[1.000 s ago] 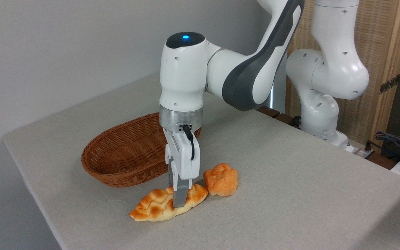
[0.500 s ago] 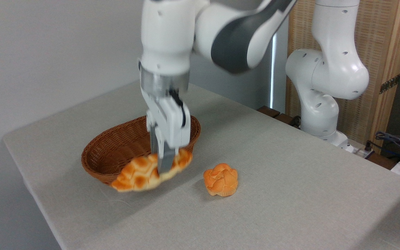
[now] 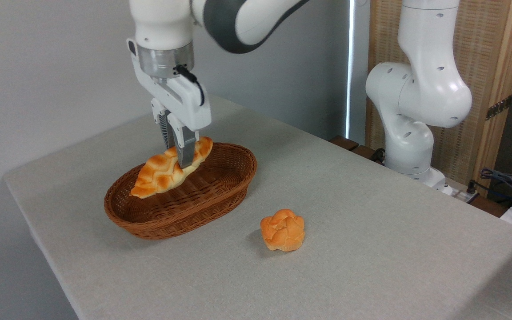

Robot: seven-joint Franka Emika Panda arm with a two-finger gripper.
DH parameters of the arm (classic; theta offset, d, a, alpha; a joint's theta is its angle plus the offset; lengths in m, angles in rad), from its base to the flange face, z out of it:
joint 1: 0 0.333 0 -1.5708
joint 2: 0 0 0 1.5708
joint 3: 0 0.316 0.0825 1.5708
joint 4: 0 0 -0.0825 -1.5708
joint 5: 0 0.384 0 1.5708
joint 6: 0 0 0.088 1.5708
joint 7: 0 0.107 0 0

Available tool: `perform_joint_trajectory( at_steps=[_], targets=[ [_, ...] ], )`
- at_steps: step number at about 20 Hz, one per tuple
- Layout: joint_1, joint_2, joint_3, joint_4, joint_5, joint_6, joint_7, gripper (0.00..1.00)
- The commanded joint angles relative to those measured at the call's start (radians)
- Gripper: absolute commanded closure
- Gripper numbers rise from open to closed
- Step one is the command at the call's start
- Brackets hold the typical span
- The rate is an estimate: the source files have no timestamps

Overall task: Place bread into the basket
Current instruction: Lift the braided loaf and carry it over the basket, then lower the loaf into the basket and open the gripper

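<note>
Bread held in the air above the basket

Bread (image 3: 163,172), a long braided loaf of pale yellow with golden-brown bumps, is gripped by the claw (image 3: 179,156) near its right, higher end. The loaf is tilted, its left tip hanging lower and its right tip raised. It is held over the basket (image 3: 202,202), above the left and middle part of the hollow; whether the low tip touches the wicker cannot be told. The claw's two fingers are closed narrowly on the loaf from either side, and the front finger (image 3: 186,151) is seen crossing the crust.

The basket, an oval of reddish-brown wicker with a rolled rim, is set on the table (image 3: 371,249) toward its left edge, nearer the back corner than the front. A small round orange bun (image 3: 282,230) is placed on the table to the right of the basket and closer to the front edge, apart from the rim. The arm's white base column (image 3: 416,111) is seen by the table's right back edge, before a wooden screen (image 3: 496,66).
</note>
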Motion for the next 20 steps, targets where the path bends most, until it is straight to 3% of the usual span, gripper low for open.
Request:
perform_joint_trajectory(
  at_steps=[1, 4, 9, 12, 20],
  targets=[
    [0.007, 0.052, -0.043, 0.012, 0.026, 0.006, -0.043, 0.6],
    [0.007, 0.064, -0.044, 0.01, 0.05, 0.023, -0.043, 0.39],
    [0.005, 0.095, -0.06, 0.007, 0.05, 0.067, -0.045, 0.26],
    [0.005, 0.095, -0.06, 0.007, 0.051, 0.069, -0.042, 0.05],
    [0.007, 0.091, -0.059, 0.008, 0.051, 0.066, -0.042, 0.0]
  ],
)
